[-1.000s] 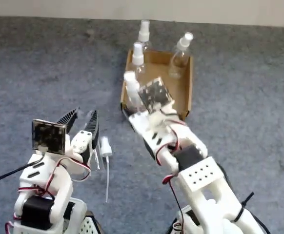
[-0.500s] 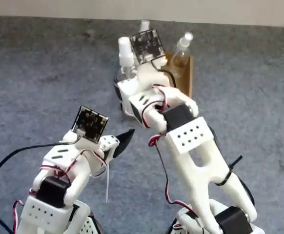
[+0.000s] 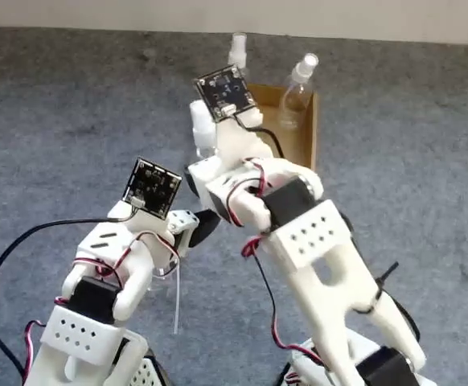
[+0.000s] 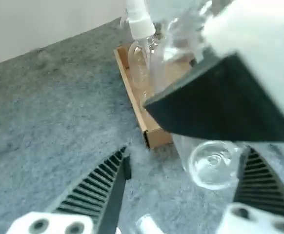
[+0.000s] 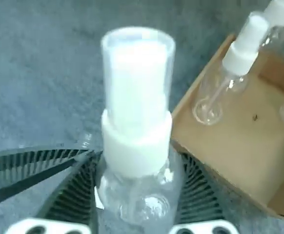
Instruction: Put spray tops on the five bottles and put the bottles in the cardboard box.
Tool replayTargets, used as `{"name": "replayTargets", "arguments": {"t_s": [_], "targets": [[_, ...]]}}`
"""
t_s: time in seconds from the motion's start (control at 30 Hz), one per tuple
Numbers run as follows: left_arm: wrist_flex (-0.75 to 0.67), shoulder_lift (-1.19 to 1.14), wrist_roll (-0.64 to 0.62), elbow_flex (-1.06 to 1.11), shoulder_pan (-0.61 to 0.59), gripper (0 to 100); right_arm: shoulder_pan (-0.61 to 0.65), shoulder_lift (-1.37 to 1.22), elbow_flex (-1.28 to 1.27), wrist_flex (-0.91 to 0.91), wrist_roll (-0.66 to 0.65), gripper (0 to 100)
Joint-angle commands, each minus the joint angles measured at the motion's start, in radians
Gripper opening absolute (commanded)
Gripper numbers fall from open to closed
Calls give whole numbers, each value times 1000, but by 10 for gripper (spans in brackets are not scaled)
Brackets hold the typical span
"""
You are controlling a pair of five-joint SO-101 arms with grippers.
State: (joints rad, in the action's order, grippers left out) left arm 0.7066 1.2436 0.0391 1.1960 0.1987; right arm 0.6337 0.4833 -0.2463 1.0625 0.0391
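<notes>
Both arms have shifted! The left arm has swung in toward the cardboard box (image 3: 311, 133), and the right has brought its bottle (image 3: 204, 129) up a little from where it was a moment ago.

Nearest me, a loose spray top (image 3: 176, 301) lies on the counter, well short of the box. Just ahead of it the left hand (image 4: 186, 161) gapes wide with nothing in it, its jaws either side of the bottle's clear base.

The right hand (image 5: 137, 183) is clamped firmly round that bottle, white sprayer already on, just off the box's near-left corner. Inside the box two other bottles stand capped, and a third bottle (image 3: 238, 47) waits beyond the far wall.

I'd say this one is at the boxing stage. The next move calls for carrying it over the wall, lowering it clear of its neighbours, then letting go.
</notes>
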Motion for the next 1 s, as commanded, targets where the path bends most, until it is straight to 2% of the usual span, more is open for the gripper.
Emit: {"name": "replayTargets", "arguments": {"t_s": [0.0,0.13,0.27,0.37,0.47,0.63,0.97], "targets": [[-35,-18,8,-4,-19,280,12,105,59,12,-14,4],[-37,-12,8,-4,-18,280,-21,104,58,5,-66,4],[-37,-12,6,-2,-18,280,-213,50,65,-41,-80,4],[-40,-12,5,4,-22,280,-358,-22,64,-153,-120,4],[-43,-12,5,33,-25,262,-443,-113,62,-269,-123,4],[-43,-12,9,38,-25,200,-484,-257,56,-407,-117,4],[-43,-15,11,41,-22,200,-483,-496,56,-657,-115,4]]}}
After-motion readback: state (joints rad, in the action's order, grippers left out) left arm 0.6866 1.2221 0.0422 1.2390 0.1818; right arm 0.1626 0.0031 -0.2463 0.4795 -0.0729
